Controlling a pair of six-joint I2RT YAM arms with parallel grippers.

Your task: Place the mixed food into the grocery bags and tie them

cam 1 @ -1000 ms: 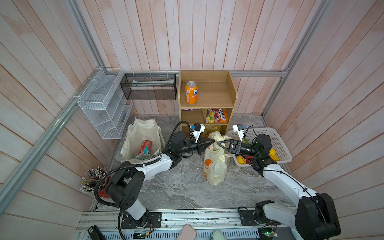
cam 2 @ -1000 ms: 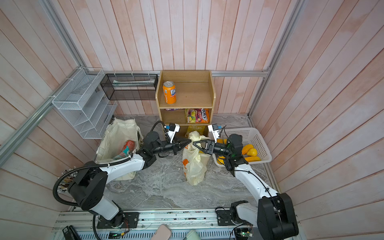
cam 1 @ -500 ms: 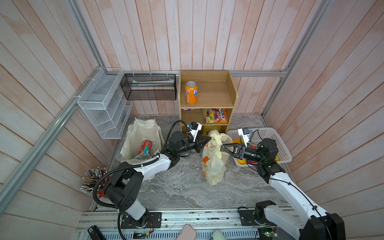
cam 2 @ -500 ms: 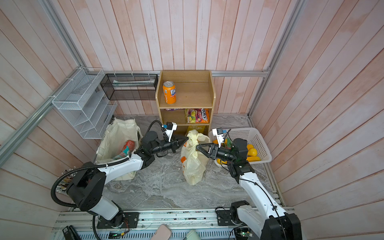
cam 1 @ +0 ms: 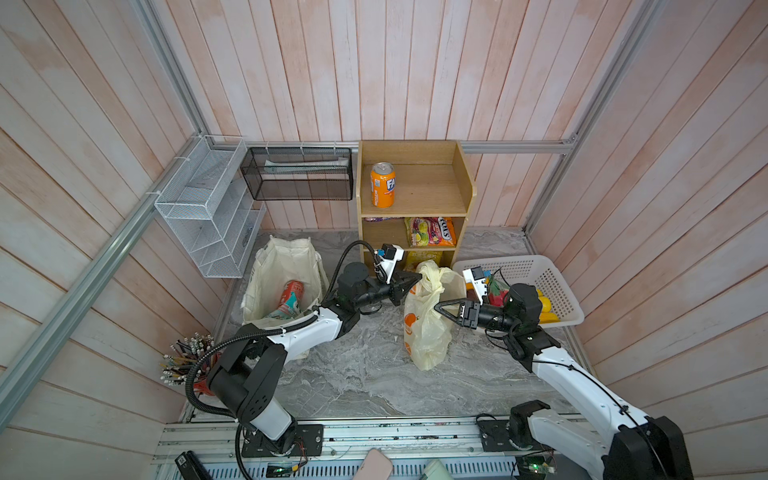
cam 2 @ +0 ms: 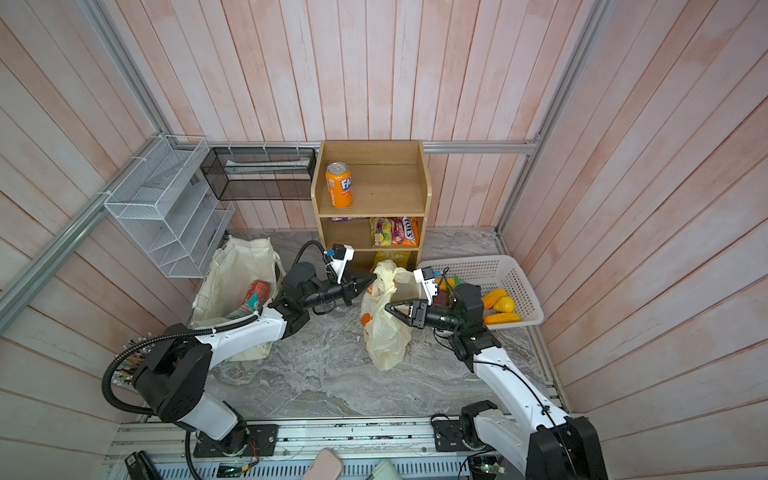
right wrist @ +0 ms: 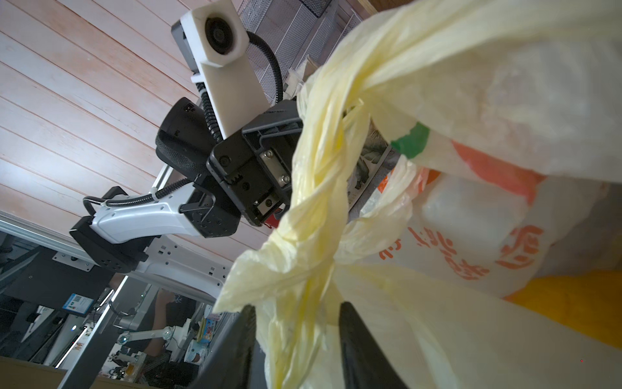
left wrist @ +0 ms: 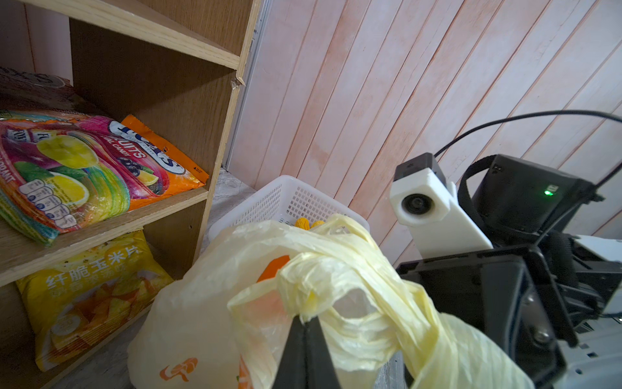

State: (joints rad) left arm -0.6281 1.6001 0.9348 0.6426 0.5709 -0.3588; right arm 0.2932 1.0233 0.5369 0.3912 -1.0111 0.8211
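The left hand (left wrist: 304, 323) is clamped shut. Its black tips pinch a crinkled, twisted strand at the top of the thin translucent pale-yellow plastic bag (cam 1: 428, 332), a soft film printed with orange shapes and lettering. The right hand (right wrist: 296, 306) has its jaws apart on either side of another rope-like strand of the same film. Whether either tip presses the plastic is hard to make out.

In both top views the two hands face each other across the bag's twisted crown, the left at eleven o'clock of the bag and the right at three o'clock. The bag stands upright and bulging on the grey marbled desk (cam 1: 365, 374). Its contents show only as blurred colour through the film.

At nine o'clock of it the cream canvas tote (cam 1: 282, 262) sags open, its cloth limp. Inside lie the red drink can (cam 1: 293, 291), a smooth tilted cylinder, and just below it the crinkly teal-and-white snack packet (cam 1: 286, 309), only partly visible.

At two o'clock a white perforated plastic basket (cam 1: 528, 266) holds yellow fruit-like pieces, some hidden behind the right arm. At twelve o'clock a boxy wooden shelf unit (cam 1: 465, 187) carries an upright orange soda can (cam 1: 382, 185) on its top board.
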